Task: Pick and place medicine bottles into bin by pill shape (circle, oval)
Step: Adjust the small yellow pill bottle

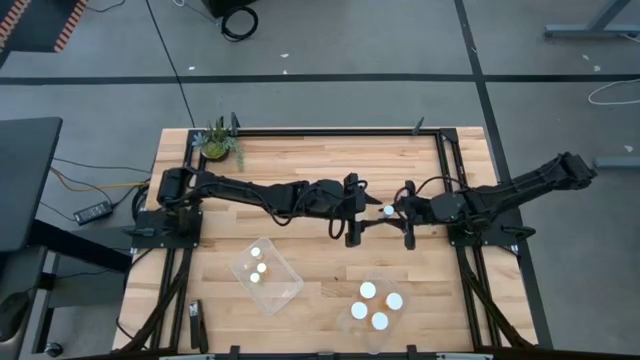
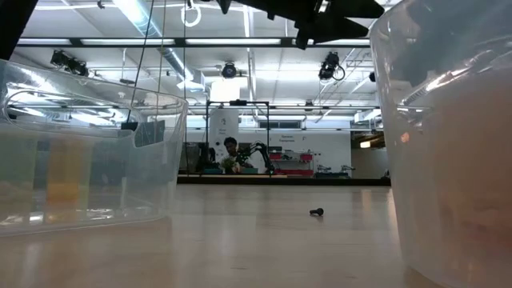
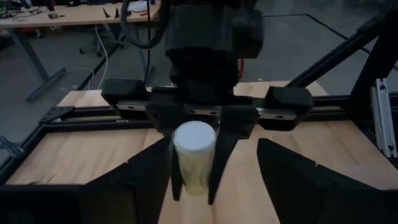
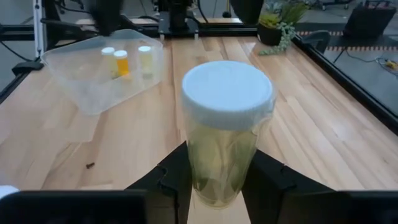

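- Amber plastic with a white cap: one bottle hangs above the middle of the wooden surface, gripped by the right tool, whose dark fingers press on its body just under the cap.
- The left tool faces it from just beside; in the left wrist view its own two fingers stand wide, one on either side of the bottle and clear of it, holding nothing.
- Three bottles stand in the left bin; the right bin shows four white caps. I judge the sorting well along, this bottle being in transit between the arms.
- Handling, as a judgement: the bottle looks light and stiff, so a modest squeeze should do. Its smooth round wall could slip or twist in hard fingers, and the cap is wider than the body.
- Best hold: across the body below the cap, so the rim acts as a stop against sliding down. Gripping the cap alone risks it tipping.
- Contents look pale and loose through the wall; I cannot tell the pill shape.
- Risk: set down tilted inside a bin, it may knock over the bottles already standing there.
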